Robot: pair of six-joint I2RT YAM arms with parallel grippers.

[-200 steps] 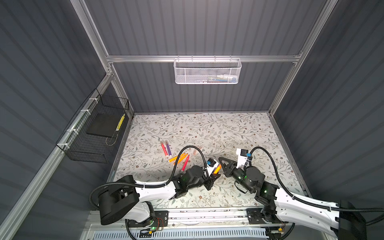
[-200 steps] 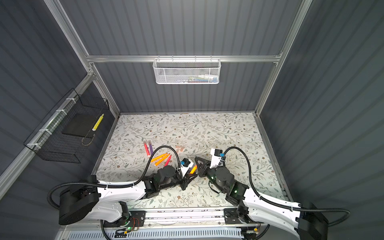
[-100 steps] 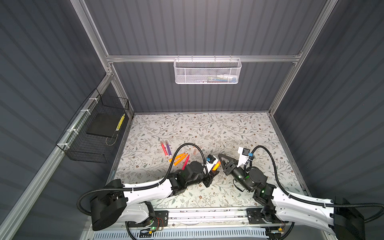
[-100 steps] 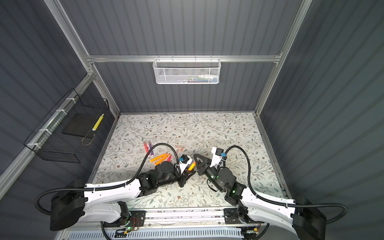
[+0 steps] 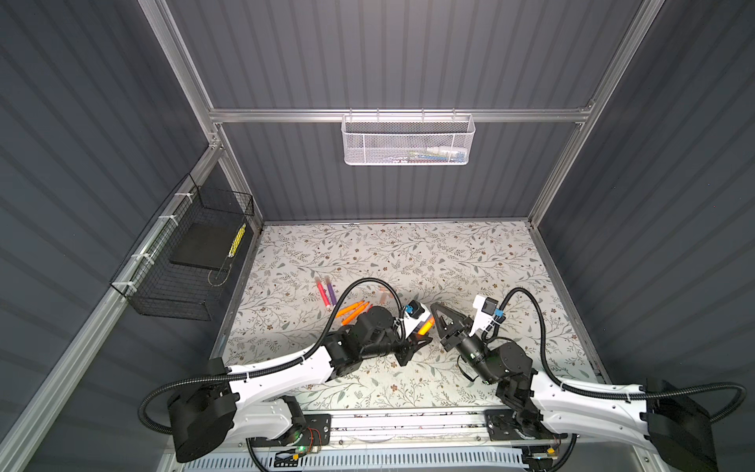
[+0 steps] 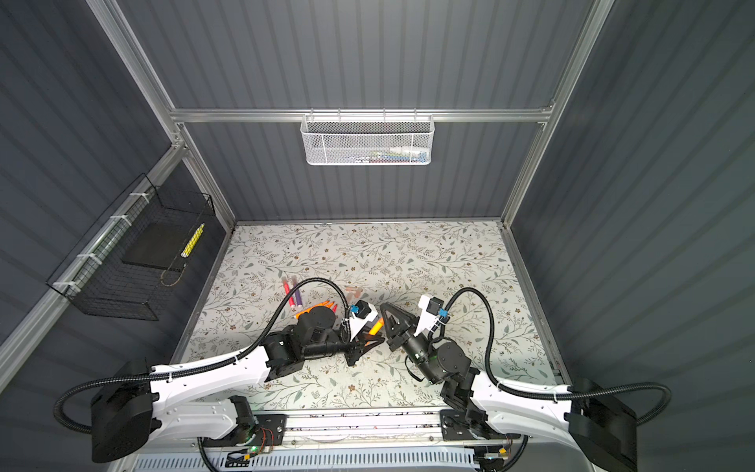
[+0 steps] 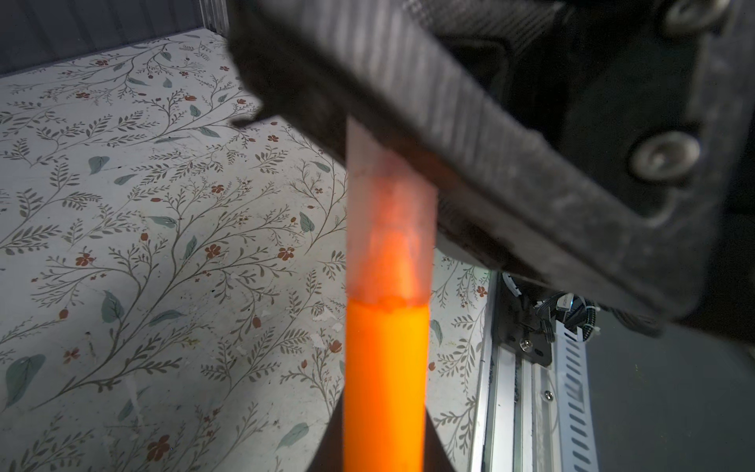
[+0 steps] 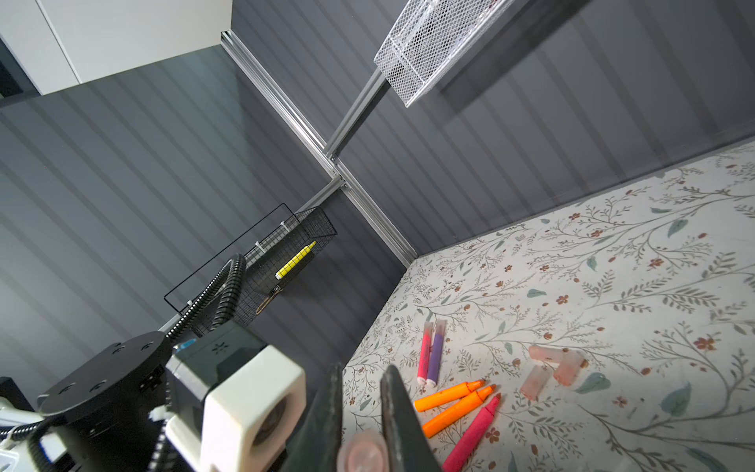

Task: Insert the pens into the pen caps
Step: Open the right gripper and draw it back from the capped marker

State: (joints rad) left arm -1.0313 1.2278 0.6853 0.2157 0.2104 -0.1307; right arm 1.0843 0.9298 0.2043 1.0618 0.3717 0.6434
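Six pens (image 8: 459, 410) counted: one orange pen (image 7: 384, 367) is clamped in the left gripper (image 5: 421, 337), its tip seated in a translucent cap (image 7: 388, 229) pinched by the right gripper (image 8: 363, 370). The other five lie on the floral surface (image 8: 613, 286). Three loose stubby caps (image 8: 551, 365) lie beside them. The black wire basket (image 5: 171, 302) holds a yellow marker (image 5: 237, 239).

Top views look down on the whole table (image 5: 408, 253); wrist cameras see it close up.
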